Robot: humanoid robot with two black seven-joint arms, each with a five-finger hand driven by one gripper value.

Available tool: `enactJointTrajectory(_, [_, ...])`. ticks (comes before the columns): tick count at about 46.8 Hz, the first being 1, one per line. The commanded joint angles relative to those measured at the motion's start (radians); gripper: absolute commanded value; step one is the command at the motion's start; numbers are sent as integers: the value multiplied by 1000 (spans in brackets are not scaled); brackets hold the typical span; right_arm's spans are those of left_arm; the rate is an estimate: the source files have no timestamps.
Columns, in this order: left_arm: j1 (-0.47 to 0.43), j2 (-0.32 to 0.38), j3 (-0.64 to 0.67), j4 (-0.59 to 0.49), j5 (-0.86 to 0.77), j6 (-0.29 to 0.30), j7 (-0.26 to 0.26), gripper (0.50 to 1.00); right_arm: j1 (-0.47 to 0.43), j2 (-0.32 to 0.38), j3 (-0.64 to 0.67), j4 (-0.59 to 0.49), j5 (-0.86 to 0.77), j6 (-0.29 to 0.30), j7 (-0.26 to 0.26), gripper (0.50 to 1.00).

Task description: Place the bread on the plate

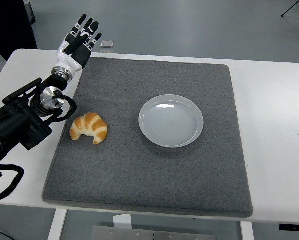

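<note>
The bread is a golden croissant (pixel 89 128) lying on the grey mat (pixel 149 170), left of centre. A white round plate (pixel 171 120) sits on the mat to its right, empty, with a gap between them. My left hand (pixel 80 39) is raised at the mat's far left corner, well beyond the croissant, fingers spread and holding nothing. Its black forearm runs down to the left edge, passing close to the croissant's left side. My right arm is out of view.
The grey mat covers most of the white table (pixel 274 100). A small grey object (pixel 107 45) lies at the table's far edge just right of my left hand.
</note>
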Motion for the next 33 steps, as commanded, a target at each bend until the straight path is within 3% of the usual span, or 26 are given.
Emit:
enactJointTrajectory(1, [0,0,2,-1,2,2,0,1000,0,0,0,0,0,0,0,952])
enactJointTrajectory(19, [-11,10,3,-1,6,-3,0,1000,0,0,0,0,1,0,0,952])
enactJointTrajectory(28, [-29,55,35,-9,6,-23,0,1000,0,0,0,0,0,0,0,952])
enactJointTrajectory(33, [-46,101,100,-69,6,-25,0,1000,0,0,0,0,0,0,0,952])
